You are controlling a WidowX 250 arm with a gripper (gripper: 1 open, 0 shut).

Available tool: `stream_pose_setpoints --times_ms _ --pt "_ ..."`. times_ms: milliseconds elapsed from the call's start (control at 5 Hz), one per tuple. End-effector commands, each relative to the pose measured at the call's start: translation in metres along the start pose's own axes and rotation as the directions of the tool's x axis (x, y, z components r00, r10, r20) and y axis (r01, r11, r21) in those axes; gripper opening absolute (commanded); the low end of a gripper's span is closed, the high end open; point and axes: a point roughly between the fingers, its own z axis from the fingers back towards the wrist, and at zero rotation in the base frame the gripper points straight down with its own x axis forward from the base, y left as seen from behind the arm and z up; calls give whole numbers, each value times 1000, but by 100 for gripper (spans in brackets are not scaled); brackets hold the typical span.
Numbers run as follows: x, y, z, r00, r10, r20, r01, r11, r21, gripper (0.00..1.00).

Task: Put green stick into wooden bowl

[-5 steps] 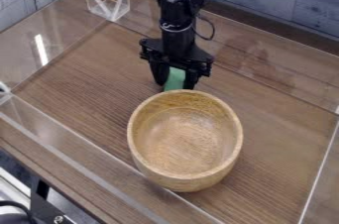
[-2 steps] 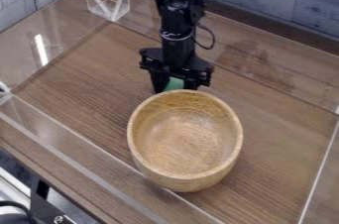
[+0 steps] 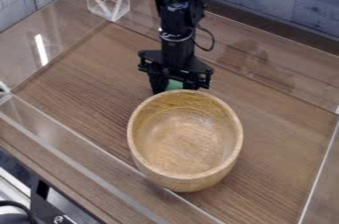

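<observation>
The wooden bowl [image 3: 134,135] is large, round and light-grained, and stands upright on the table at centre front. Just behind its far rim my black gripper [image 3: 176,84] points straight down. A small patch of the bright green stick [image 3: 175,79] shows between its fingers, and the jaws are shut on it. The fingers and the bowl's rim hide most of the stick. I cannot tell whether the stick rests on the table or hangs just above it.
Clear acrylic walls [image 3: 66,134] fence the wooden tabletop [image 3: 79,74] on the left and front. A clear folded plastic stand [image 3: 106,3] sits at the back left. A black cable trails beside the arm [image 3: 173,10].
The gripper has sunk a little behind the bowl's far rim and its jaws are still on the green stick. Less of the stick shows now. The bowl has not moved.
</observation>
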Motion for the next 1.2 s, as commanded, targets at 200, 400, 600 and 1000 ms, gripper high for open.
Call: stream_pose_setpoints --times_ms 200,400,600,1000 --pt "0 -4 10 1000 -14 12 14 1000 -7 0" --pt "-1 -6 11 1000 -18 7 18 1000 -11 0" --pt "-2 -8 12 1000 -22 2 22 1000 -15 0" --pt "-8 -10 14 999 -32 -7 32 999 -24 0"
